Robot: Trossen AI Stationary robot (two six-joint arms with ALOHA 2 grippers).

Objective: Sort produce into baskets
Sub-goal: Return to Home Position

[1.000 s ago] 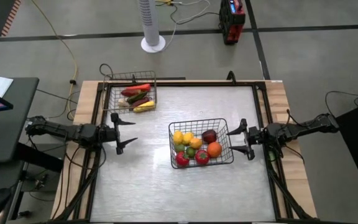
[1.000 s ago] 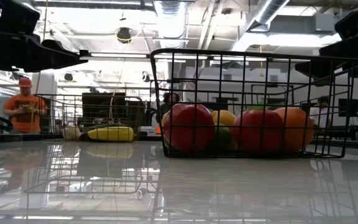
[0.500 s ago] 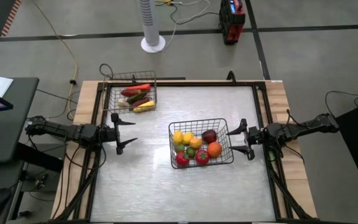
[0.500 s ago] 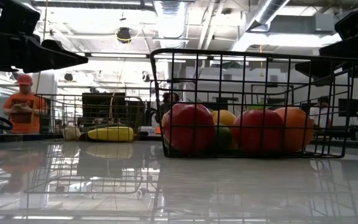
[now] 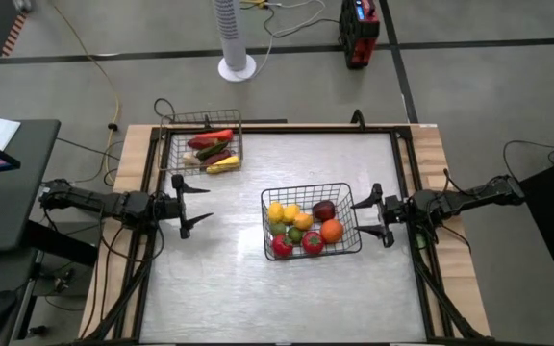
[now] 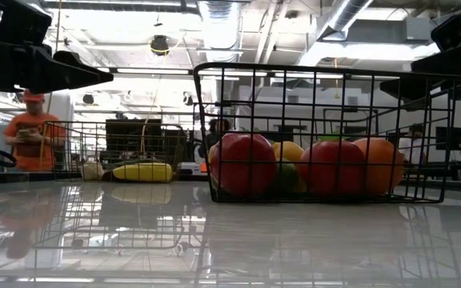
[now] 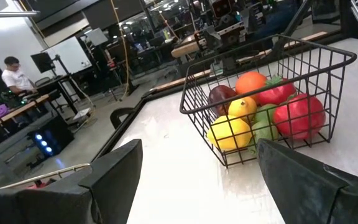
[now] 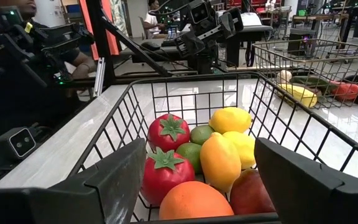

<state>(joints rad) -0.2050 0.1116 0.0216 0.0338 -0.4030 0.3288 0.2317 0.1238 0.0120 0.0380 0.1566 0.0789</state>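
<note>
Lying mid-worktop (image 5: pixel 258 298), the black basket (image 5: pixel 306 188) is found just at 9 o'clock of the right gripper (image 5: pixel 358 218), its long axis running 9-to-3. The left gripper (image 5: pixel 208 203) is well apart. Both pairs of fingers are spread and empty. Two baskets are counted: about nine round pieces (image 5: pixel 313 242) are held here, and five long ones (image 5: pixel 214 137) in the grey basket (image 5: pixel 205 117) at 11 o'clock.

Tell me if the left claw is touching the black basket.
Apart. The high view shows bare table between the left claw and the black basket.

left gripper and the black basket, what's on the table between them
Nothing: the high view shows only bare table between the left gripper and the black basket. The left wrist view agrees.
</note>
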